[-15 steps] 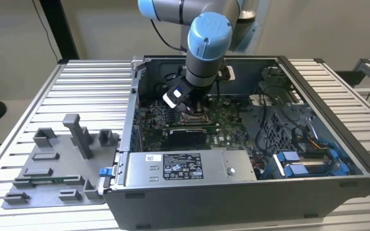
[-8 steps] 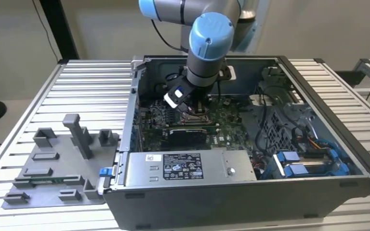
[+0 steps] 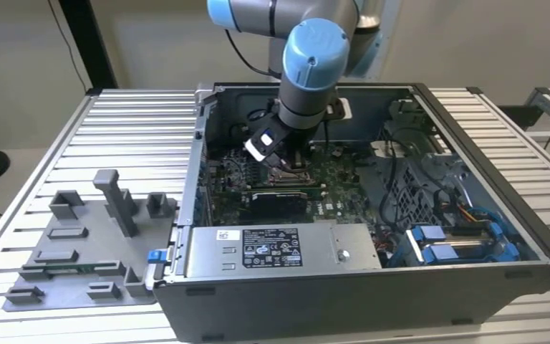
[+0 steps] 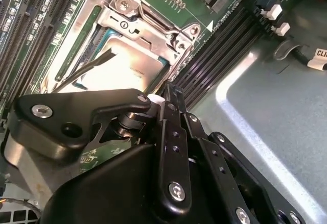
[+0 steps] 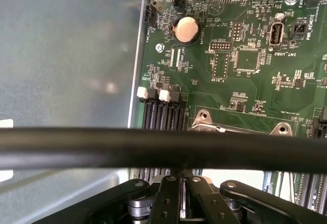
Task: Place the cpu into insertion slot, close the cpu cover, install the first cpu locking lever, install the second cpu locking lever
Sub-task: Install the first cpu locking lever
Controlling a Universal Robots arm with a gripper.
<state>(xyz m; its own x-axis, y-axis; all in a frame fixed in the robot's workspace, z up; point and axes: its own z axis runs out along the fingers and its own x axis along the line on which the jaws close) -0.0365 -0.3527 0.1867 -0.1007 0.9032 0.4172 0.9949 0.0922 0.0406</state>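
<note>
The cpu (image 4: 127, 66), a flat square chip with a silvery-tan top, lies in the insertion slot (image 4: 69, 50) on the green board. The cpu cover (image 4: 134, 26), a silvery frame, rests around it, and the chip shows through its cut-out. A thin dark rod (image 4: 87, 68) slants across one edge of the chip. My gripper (image 4: 167, 85) is shut, with nothing visible between its fingers, and its tips sit just off the cover's corner. In the exterior view the gripper (image 3: 280, 161) reaches down into the open computer case over the slot. In the first wrist view the gripper (image 5: 181, 175) points at the slot's metal frame (image 5: 240, 127).
Long black memory slots (image 4: 219, 45) run beside the slot. Beyond them is the case's grey metal wall (image 4: 265, 106). A blurred black bar (image 5: 153, 147) crosses the first wrist view. A power supply (image 3: 266, 247) and blue drive bays (image 3: 457, 244) fill the case's front. A grey fixture tray (image 3: 84, 251) lies at the exterior view's left.
</note>
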